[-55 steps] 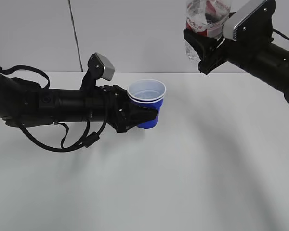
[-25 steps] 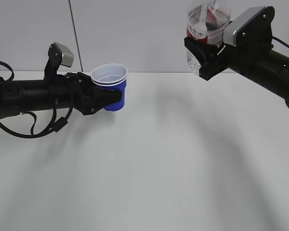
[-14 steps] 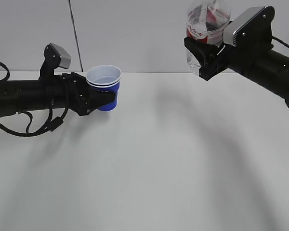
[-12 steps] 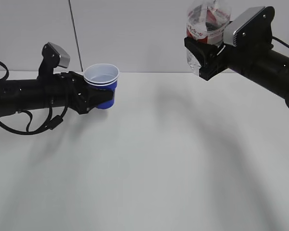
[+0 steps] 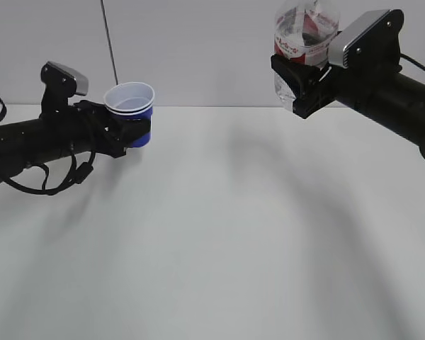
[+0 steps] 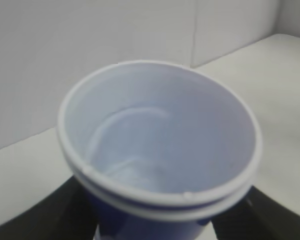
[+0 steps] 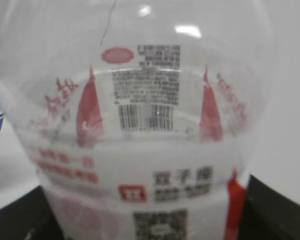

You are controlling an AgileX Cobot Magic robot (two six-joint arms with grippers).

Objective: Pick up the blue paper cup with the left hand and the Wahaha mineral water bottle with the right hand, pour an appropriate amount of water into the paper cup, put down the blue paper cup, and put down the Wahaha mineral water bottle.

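The left gripper (image 5: 131, 131) clasped the deep-blue, white-rimmed paper cup (image 5: 129, 108) aloft at far left; the right gripper (image 5: 302, 81) gripped the clear ribbed, red-labelled water bottle (image 5: 301, 44) high — well apart. Pouring looked done — next, lower the cup level.

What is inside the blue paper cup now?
The blue paper cup shows a white interior with a faint line like a low water level. I cannot tell how much water it holds.

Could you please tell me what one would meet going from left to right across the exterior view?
left hand → blue paper cup held in it → bare stretch of white table → Wahaha mineral water bottle, raised → right hand gripping it, with its grey wrist camera block furthest right.
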